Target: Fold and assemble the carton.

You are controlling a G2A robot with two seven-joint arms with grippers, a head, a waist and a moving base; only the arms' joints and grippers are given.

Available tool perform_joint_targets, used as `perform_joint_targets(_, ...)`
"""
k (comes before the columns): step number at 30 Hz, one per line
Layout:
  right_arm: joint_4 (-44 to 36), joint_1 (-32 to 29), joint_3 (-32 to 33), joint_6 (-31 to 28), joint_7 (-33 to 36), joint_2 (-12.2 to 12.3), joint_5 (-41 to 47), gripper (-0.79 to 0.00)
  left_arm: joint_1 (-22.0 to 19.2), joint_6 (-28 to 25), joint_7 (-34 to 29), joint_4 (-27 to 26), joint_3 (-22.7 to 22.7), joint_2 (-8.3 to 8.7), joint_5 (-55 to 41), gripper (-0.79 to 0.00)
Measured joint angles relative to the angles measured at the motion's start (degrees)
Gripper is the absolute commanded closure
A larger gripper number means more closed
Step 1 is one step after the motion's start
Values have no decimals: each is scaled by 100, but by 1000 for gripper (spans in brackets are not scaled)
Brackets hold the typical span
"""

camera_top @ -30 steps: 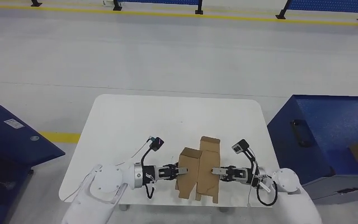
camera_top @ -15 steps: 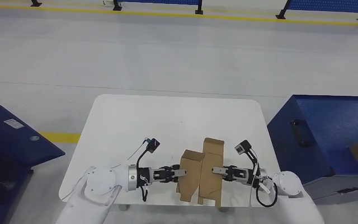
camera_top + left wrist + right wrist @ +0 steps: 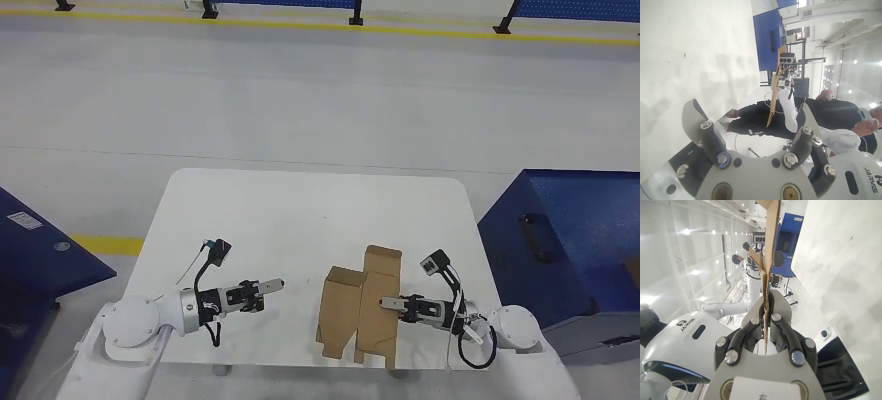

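The brown flattened carton (image 3: pixel 357 308) is held well above the white table (image 3: pixel 300 215) near its front edge, toward the right. My right gripper (image 3: pixel 390 303) is shut on the carton's right edge; in the right wrist view the cardboard (image 3: pixel 770 249) runs edge-on between its fingers (image 3: pixel 780 306). My left gripper (image 3: pixel 270 287) is open with nothing in it, over the table's front left, well apart from the carton. In the left wrist view the carton (image 3: pixel 775 91) shows far off, edge-on, beyond the left gripper (image 3: pixel 747 111).
A blue bin (image 3: pixel 565 250) stands off the table's right side and another blue container (image 3: pixel 35 260) off its left. The table's back half is bare white surface.
My left gripper has let go of the carton's left edge and drawn back to the left, its fingers now open. The right gripper still holds the carton, which has barely shifted.
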Motion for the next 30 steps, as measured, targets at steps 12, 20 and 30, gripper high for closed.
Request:
perform_joint_targets(12, 0, 0, 0, 0, 0, 0, 0, 0, -1, -1, -1, -4, 1, -1, -2, -785)
perform_joint_targets(20, 0, 0, 0, 0, 0, 0, 0, 0, -1, -1, -1, -4, 1, -1, -2, -785)
perform_joint_targets(30, -158, -7, 57, -7, -211, 9, -84, 0, -1, -1, -1, -4, 1, -1, -2, -785)
